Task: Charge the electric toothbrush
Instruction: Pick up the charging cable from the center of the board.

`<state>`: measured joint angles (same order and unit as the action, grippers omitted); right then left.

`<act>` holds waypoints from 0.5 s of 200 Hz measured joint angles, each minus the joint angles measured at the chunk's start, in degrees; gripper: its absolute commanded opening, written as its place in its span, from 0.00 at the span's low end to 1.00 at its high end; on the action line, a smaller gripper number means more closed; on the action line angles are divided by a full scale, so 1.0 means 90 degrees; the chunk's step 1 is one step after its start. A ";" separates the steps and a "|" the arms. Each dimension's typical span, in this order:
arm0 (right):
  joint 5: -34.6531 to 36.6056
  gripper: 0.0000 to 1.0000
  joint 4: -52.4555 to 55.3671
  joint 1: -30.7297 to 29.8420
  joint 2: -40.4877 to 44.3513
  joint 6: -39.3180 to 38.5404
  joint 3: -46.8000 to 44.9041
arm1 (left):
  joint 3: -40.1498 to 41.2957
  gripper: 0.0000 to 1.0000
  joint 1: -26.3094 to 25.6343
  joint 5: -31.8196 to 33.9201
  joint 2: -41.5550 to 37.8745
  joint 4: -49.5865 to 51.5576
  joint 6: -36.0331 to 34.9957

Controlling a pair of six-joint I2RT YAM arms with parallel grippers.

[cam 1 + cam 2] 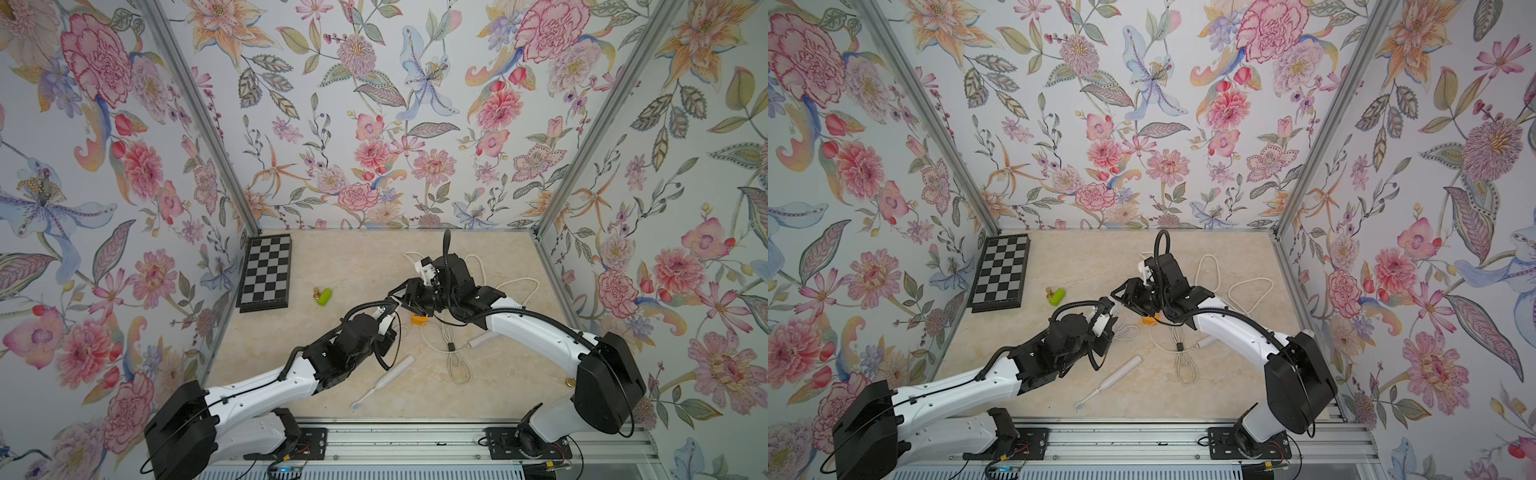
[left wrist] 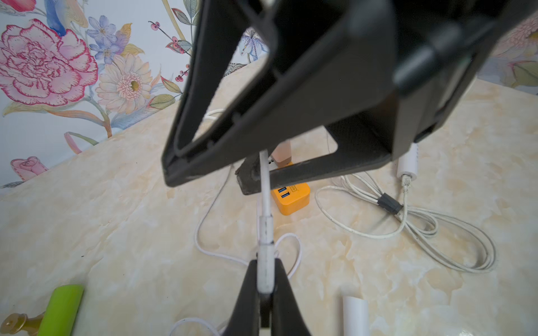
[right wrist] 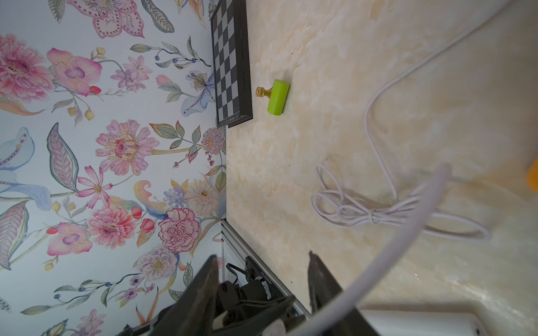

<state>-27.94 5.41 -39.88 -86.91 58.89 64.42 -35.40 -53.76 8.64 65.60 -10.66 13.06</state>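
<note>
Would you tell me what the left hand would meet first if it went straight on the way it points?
Probably the right hand: its finger crosses just ahead of the left hand and its gripped white plug; the orange charger sits beyond. Depth is uncertain.

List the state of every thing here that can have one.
Left gripper: shut on white cable plug.
Right gripper: open.
Electric toothbrush: lying down, no cable attached.
Orange charger: both USB ports empty.
Bundled cable: coiled and tied.
Chessboard: lying flat, no pieces on it.
</note>
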 measured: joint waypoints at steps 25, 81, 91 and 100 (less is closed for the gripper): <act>-0.0209 0.55 -0.0005 0.0000 0.0359 -0.0427 -0.0117 | 0.0063 0.00 0.0002 -0.0236 -0.0058 -0.0214 0.0542; -0.0726 0.51 -0.0425 0.0228 0.1202 -0.0838 -0.0886 | 0.0170 0.00 0.0083 -0.0823 -0.0070 -0.0639 0.1379; -0.0782 0.50 -0.0483 0.0243 0.1200 -0.0831 -0.0957 | 0.0202 0.00 0.0104 -0.0913 -0.0070 -0.0682 0.1469; -0.0816 0.48 -0.0510 0.0245 0.1200 -0.0833 -0.1018 | 0.0214 0.00 0.0112 -0.0947 -0.0070 -0.0685 0.1535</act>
<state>-35.29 0.82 -37.67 -76.12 51.40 55.27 -33.47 -52.75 0.12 64.97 -16.82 26.87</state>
